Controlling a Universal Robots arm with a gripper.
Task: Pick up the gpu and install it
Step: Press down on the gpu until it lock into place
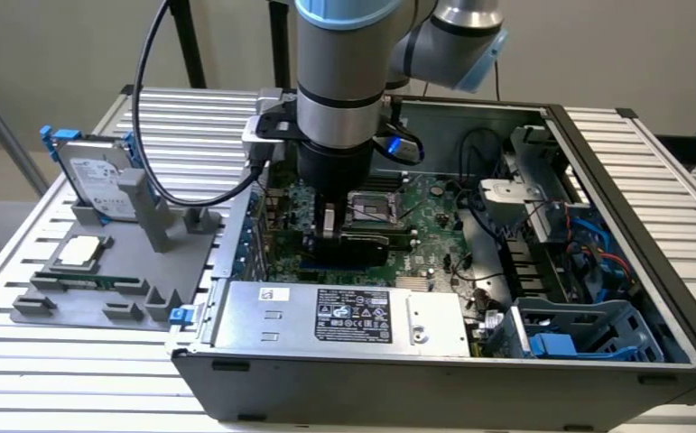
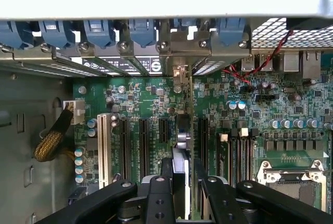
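Note:
The gpu (image 1: 357,249) is a thin black card standing on edge low over the green motherboard (image 1: 426,225) inside the open computer case (image 1: 636,234). My gripper (image 1: 345,236) reaches straight down into the case and is shut on the card's upper edge. In the wrist view the gpu (image 2: 182,146) shows edge-on between my two black fingers (image 2: 166,185), lined up along the row of black expansion slots (image 2: 143,146). Its silver bracket end (image 2: 179,72) sits against the case's rear slot openings. Whether the card is fully seated in a slot is hidden.
A silver power supply (image 1: 336,316) lies at the case's near side, with a blue drive cage (image 1: 577,334) and cables on the exterior view's right. Outside the case on the exterior view's left, a grey fixture (image 1: 34,302) carries a hard drive with blue rails (image 1: 95,185) and a memory stick (image 1: 83,278).

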